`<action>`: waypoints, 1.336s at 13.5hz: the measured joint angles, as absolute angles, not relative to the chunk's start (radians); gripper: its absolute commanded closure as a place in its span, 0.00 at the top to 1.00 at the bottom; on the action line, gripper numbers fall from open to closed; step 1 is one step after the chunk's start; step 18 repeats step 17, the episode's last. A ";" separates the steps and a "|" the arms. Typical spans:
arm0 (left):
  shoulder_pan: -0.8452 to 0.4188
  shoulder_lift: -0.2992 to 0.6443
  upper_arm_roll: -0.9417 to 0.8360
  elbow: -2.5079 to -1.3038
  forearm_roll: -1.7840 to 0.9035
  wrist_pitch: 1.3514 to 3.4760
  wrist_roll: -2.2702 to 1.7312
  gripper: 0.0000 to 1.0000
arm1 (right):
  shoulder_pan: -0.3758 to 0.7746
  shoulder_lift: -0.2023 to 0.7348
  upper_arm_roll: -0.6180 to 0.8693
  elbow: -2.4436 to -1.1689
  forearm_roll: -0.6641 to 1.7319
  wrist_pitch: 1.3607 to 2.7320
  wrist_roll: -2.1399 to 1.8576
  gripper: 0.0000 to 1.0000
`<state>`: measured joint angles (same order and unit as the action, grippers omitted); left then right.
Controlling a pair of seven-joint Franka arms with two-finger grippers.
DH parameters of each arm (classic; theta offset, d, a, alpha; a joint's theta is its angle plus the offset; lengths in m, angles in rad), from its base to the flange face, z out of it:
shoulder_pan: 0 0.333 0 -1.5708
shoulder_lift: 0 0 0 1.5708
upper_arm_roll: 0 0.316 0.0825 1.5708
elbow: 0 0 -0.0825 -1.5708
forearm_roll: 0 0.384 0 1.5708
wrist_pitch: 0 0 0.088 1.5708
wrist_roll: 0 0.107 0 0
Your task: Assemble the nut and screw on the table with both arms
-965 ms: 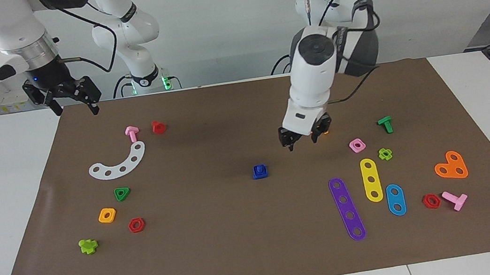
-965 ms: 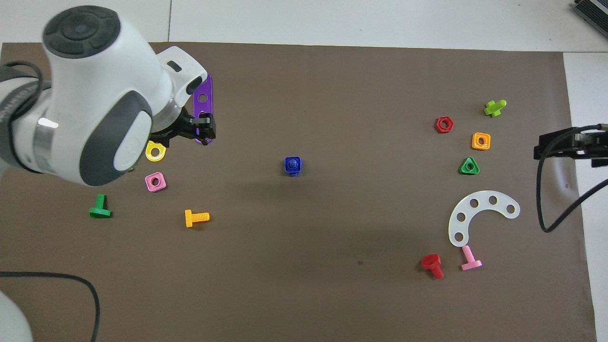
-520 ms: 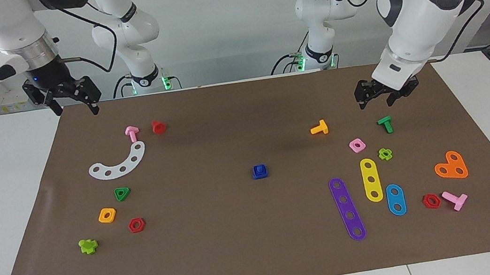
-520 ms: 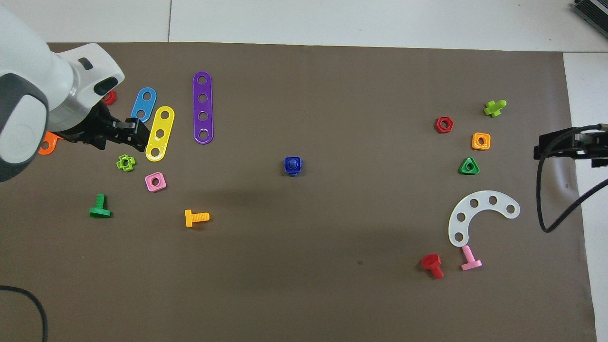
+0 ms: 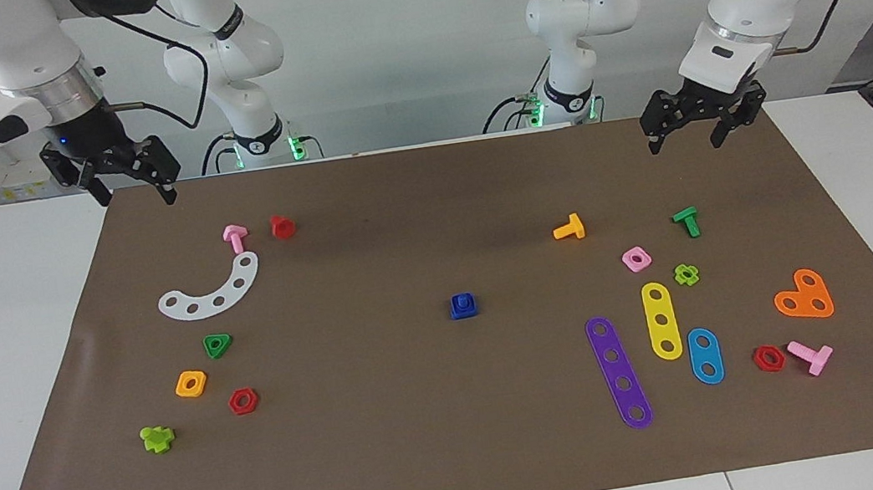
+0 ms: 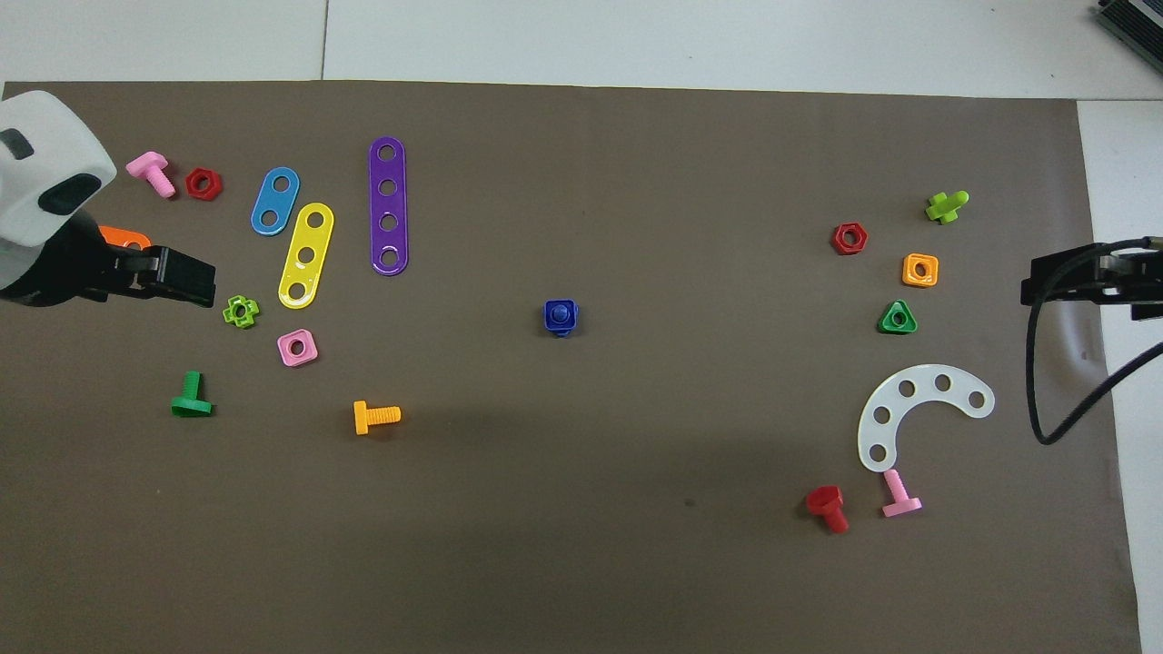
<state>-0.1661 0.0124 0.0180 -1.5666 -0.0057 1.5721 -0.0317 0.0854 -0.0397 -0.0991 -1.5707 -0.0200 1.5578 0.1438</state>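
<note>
Centrally on mat (image 5: 399, 469): nut (image 5: 463, 307) with screw (image 5: 462, 301) seated in it; both grippers' fingers wide, empty.

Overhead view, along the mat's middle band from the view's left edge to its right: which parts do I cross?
pink square nut → orange bolt → dark-blue nut on its screw → green triangular nut

Both arms (image 5: 227, 62) are glossy white with rounded joint housings and dark grey caps and bands. Silver ring above the right gripper (image 5: 129, 184), grey oval mark on its white wrist block, small blue light below. Black linkage fingers on both, left gripper (image 5: 687, 129) too. Loose black cables loop along each arm. Green lights glow at both bases.
</note>
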 measured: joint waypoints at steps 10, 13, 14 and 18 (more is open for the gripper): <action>-0.134 0.010 0.025 -1.600 -0.006 1.663 -0.061 1.00 | 0.085 -0.040 -0.099 -1.571 -0.020 1.558 0.144 1.00; -0.134 -0.001 0.024 -1.624 -0.006 1.663 -0.049 1.00 | 0.085 -0.040 -0.099 -1.571 -0.020 1.558 0.144 1.00; -0.134 -0.004 0.024 -1.629 -0.006 1.663 -0.047 1.00 | 0.085 -0.040 -0.099 -1.571 -0.020 1.558 0.144 1.00; -0.134 -0.010 0.024 -1.633 -0.006 1.663 -0.046 1.00 | 0.085 -0.040 -0.099 -1.571 -0.020 1.558 0.144 1.00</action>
